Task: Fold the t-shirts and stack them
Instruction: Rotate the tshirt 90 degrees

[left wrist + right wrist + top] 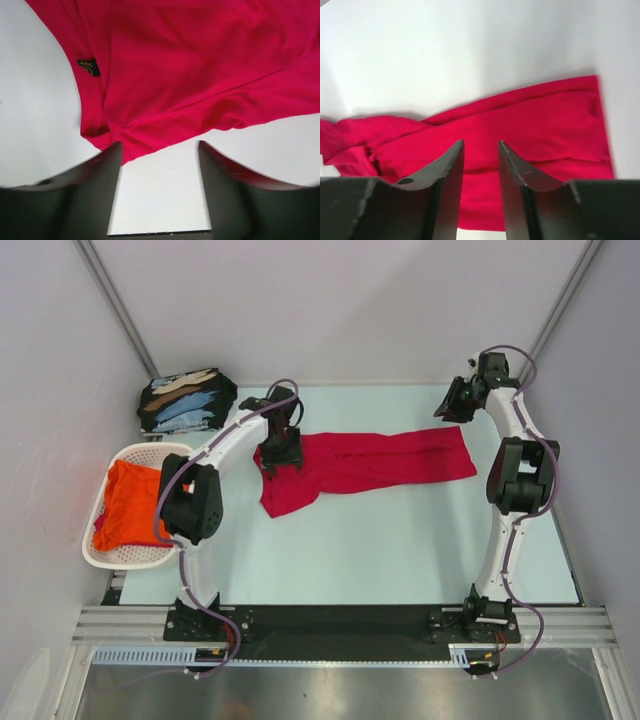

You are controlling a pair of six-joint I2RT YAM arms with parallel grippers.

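The crimson t-shirt (370,462) is the one on the go right now. It's lying stretched out in a long strip across the middle of the surface (400,550), folded lengthwise by the look of it, but pretty rumpled at the left end.

My left pincer (160,150) is down low right at that end. Its jaws are about half apart with only bare surface between them and the cloth edge just in front of the tips, so it's got hold of nothing. My right pincer (480,145) hangs in the air near the far right end, jaws a narrow gap apart, nothing in it either.

I'd say we're mid-fold: the long fold looks done, the crosswise one isn't. Next move imo is to pinch the corners at one end and carry it over onto the other. That bunched left end wants smoothing first or it goes wonky.

The folded black t-shirts (185,400) sit stacked at the far left, probably where this one ends up. The orange t-shirt (130,500) is in the white basket (95,540).
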